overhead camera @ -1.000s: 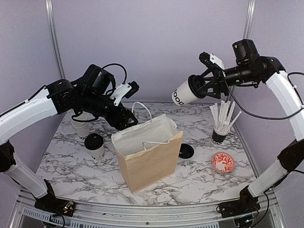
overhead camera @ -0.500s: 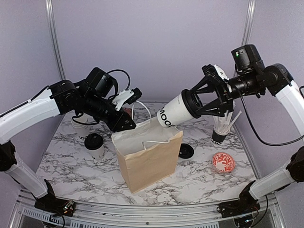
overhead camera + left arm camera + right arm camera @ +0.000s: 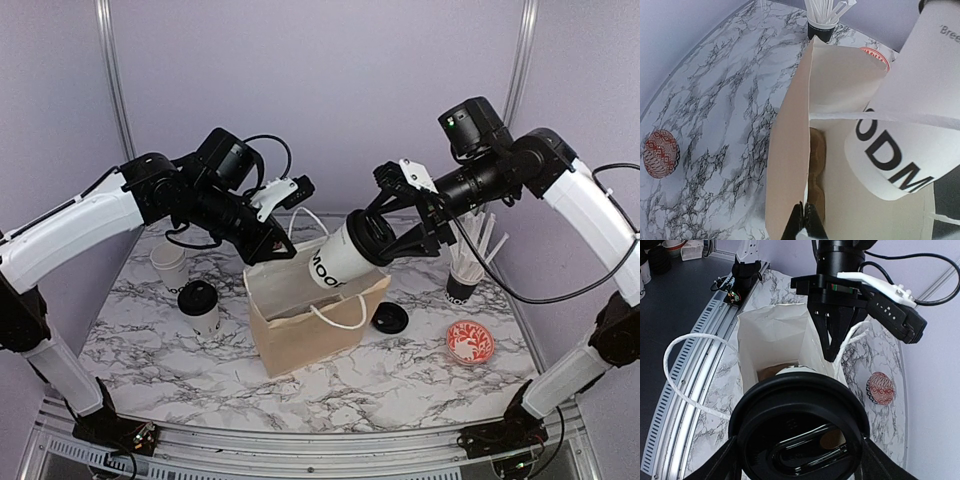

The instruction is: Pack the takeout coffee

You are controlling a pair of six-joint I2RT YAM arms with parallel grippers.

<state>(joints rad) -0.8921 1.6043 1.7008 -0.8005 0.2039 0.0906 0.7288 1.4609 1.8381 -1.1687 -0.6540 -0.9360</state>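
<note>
- The left gripper (image 3: 803,212) has just snapped closed. A second ago its fingers stood open beside the bag; now they pinch the far-left rim of the brown paper bag (image 3: 310,335), with the wall caught between them.
- That pinch matters; the mouth is held spread, and the bag looks tipped a little toward the near side compared with a second ago. We judge the opening is being offered to the incoming cup.
- The right gripper (image 3: 380,235) has swung in from high on the right; its fingers stand wide around the lid end of the takeout cup (image 3: 338,262), and that grip is unchanged.
- The cup is tilted, its base leading down and to the left, right at the bag's mouth. In the left wrist view a white string handle (image 3: 835,116) crosses in front of it; in the right wrist view we look over the black lid straight into the open bag.
- Half a second ago the base was only reaching the far rim; now it sits lower and more over the opening. We call it entering the bag, but not yet released.
- Other cups wait on the marble table (image 3: 400,385): a lidded cup (image 3: 203,307) left of the bag, and an open cup (image 3: 170,265) beyond it. A loose black lid (image 3: 390,318) lies just right of the bag.
- One risk as we see it is that the string handle could snag the base on the way down.
</note>
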